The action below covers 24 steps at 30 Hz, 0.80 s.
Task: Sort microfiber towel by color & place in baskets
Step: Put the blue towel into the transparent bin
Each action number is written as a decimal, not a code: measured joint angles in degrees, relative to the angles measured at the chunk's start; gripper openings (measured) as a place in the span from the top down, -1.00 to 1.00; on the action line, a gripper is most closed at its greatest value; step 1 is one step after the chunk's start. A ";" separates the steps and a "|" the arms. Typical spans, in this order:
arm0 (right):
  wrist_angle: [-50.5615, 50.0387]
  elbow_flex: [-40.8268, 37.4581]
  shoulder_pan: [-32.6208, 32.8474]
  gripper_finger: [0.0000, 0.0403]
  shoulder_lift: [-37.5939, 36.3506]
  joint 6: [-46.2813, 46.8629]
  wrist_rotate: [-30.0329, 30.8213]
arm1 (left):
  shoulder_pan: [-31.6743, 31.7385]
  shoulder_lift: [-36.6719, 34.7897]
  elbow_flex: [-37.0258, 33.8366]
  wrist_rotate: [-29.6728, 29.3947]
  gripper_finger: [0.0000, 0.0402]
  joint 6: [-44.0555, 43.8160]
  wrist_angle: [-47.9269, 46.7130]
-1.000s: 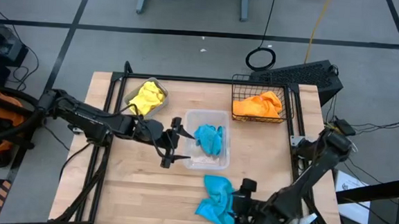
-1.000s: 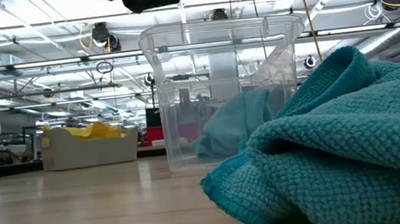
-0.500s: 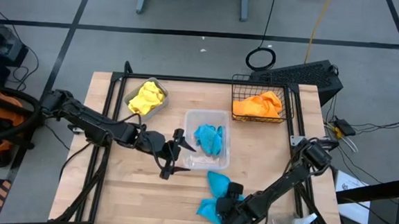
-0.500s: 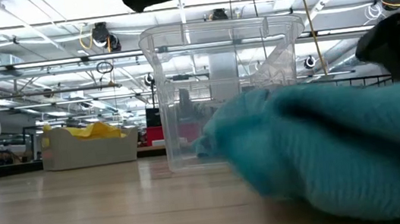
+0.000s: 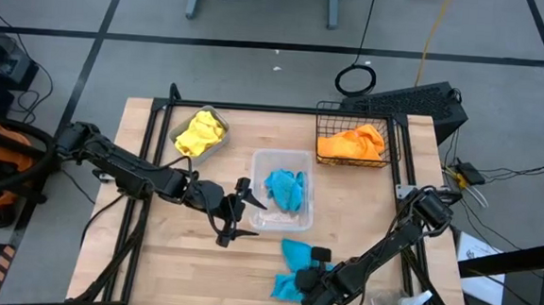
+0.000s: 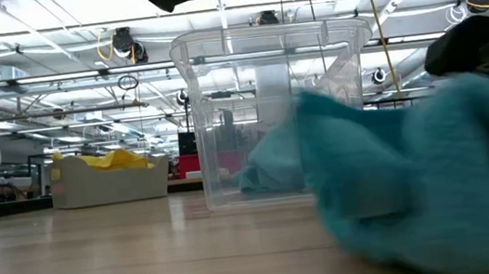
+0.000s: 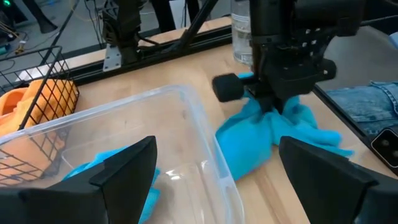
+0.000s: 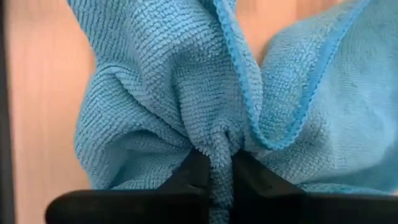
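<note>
**Blue towel pinched near the front edge**

Blue towel (image 5: 293, 267) sits bunched on the wooden table (image 5: 152, 249), just in front of the clear tub (image 5: 284, 157). Right gripper (image 5: 313, 280) has its fingers pinched on a fold. Left gripper (image 5: 240, 210) hangs spread wide beside the tub.

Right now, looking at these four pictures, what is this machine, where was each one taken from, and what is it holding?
It is a robot with two dark arms at a wooden table, each ending in a two-finger pincer. One picture looks straight down, one sits at table height, and two come from cameras on the wrists.

On the table stand a grey plastic bin with yellow cloth, a clear tub with a blue towel, and a black mesh basket with orange cloth.

The right pincer is shut on a second blue towel near the table's front edge. The left pincer waits open beside the tub.
</note>
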 joint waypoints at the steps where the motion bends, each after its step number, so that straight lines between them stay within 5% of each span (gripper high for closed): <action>1: -0.73 -0.19 0.04 0.90 -0.82 -0.45 0.17 | 0.00 0.00 0.00 0.00 -0.71 0.01 0.02; 6: -0.02 0.04 0.11 0.94 -8.47 -3.18 2.55 | -0.37 0.00 0.00 0.22 -0.71 -0.60 2.46; 13: 2.04 0.13 1.88 0.95 -19.23 -11.12 21.66 | -4.19 0.44 0.00 7.74 -0.71 -0.01 13.06; 24: 12.71 0.11 3.04 0.95 -23.12 -34.29 41.27 | -7.60 2.84 -0.02 1.01 -0.71 5.81 25.05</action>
